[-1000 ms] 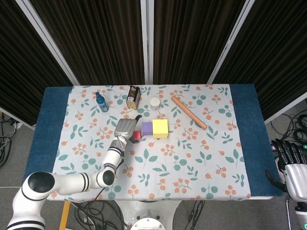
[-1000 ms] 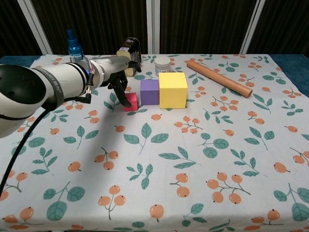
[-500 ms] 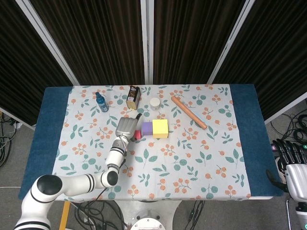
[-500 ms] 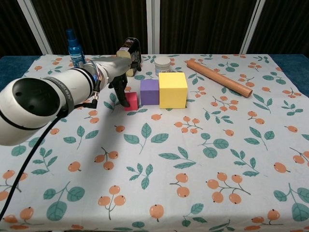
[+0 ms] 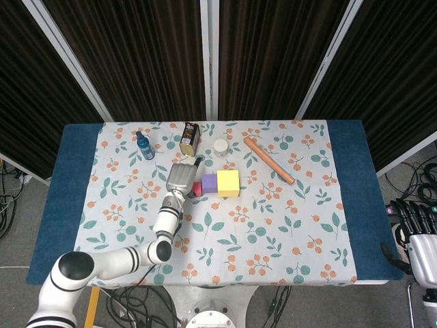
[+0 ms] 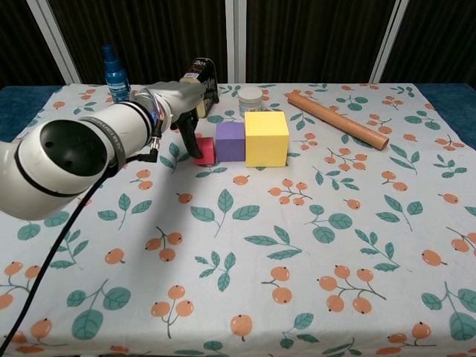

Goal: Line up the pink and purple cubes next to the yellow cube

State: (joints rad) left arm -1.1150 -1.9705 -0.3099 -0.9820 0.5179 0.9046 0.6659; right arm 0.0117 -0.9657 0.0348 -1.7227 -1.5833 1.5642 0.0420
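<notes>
Nudged rightward since a second ago: pink cube (image 6: 204, 150), now touching the purple cube (image 6: 230, 140), which sits flush against the yellow cube (image 6: 265, 137). At far left, blue bottle (image 6: 114, 71). Next, left hand (image 6: 186, 104) with fingers pressed to the pink cube's left face, not wrapped around it. Behind the row, brown carton (image 5: 189, 137), white jar (image 5: 220, 147), wooden rod (image 5: 269, 160). At the far right edge, right hand (image 5: 418, 236), fingers spread, empty.
</notes>
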